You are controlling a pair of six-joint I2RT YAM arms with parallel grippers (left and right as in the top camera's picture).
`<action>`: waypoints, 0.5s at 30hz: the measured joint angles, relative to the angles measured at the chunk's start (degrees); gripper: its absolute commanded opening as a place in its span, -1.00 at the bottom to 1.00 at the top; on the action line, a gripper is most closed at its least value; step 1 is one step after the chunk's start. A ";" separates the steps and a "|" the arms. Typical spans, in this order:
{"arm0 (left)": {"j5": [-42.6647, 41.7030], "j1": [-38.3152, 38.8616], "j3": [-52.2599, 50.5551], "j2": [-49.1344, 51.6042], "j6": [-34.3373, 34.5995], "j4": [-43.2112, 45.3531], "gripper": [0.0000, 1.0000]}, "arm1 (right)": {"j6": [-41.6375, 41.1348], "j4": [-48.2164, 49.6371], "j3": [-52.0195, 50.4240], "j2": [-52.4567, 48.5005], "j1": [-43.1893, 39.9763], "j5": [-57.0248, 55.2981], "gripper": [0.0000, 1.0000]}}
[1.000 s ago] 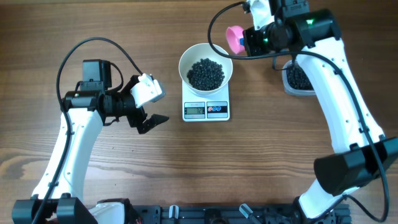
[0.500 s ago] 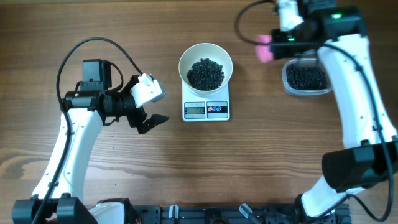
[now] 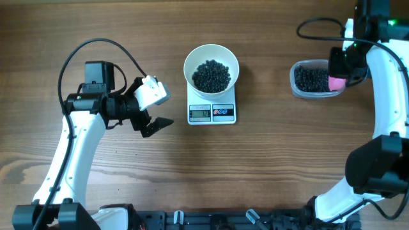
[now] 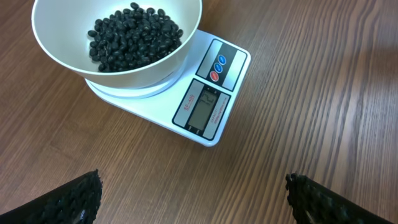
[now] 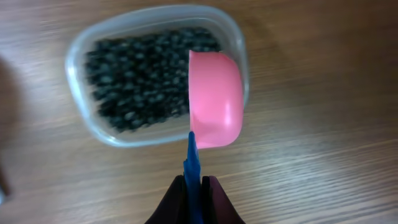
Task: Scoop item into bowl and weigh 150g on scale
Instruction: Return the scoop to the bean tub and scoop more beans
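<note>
Up close, the right wrist view shows the right pincer [image 5: 193,198] clenched on the blue handle of a pink scoop [image 5: 214,99]. The scoop's cup hangs over the edge of a clear tub [image 5: 84,121] of black beads [image 5: 137,81]. Overhead, that handle is hidden. The left pincer [image 4: 193,202] stands released, its fingertips in view at the frame's lower left and lower right. Beyond it on the worktop [image 4: 323,93], the scale [image 4: 214,78] carries the white bowl [image 4: 62,59] of beads. The scale's display digits are unreadable.
</note>
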State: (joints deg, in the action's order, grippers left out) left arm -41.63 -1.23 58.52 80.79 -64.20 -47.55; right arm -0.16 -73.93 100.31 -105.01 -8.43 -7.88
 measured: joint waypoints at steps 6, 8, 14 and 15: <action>-0.02 0.00 0.00 0.00 0.00 0.00 1.00 | 0.00 7.15 -6.45 0.02 -0.09 -1.18 -0.92; 0.00 0.00 0.00 0.00 0.00 0.00 1.00 | 0.00 8.48 -7.98 0.02 -0.07 -1.16 -0.91; 0.00 0.00 0.00 0.00 0.00 0.00 1.00 | 0.00 10.97 -11.10 1.16 0.07 3.48 -0.91; 0.00 0.00 0.00 0.00 0.00 0.00 1.00 | -0.02 11.28 -11.32 1.16 -0.02 5.35 -0.91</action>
State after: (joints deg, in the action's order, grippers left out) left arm -41.63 -1.23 58.52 80.79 -64.20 -47.55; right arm -0.19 -62.65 88.99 -103.85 -8.45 -2.52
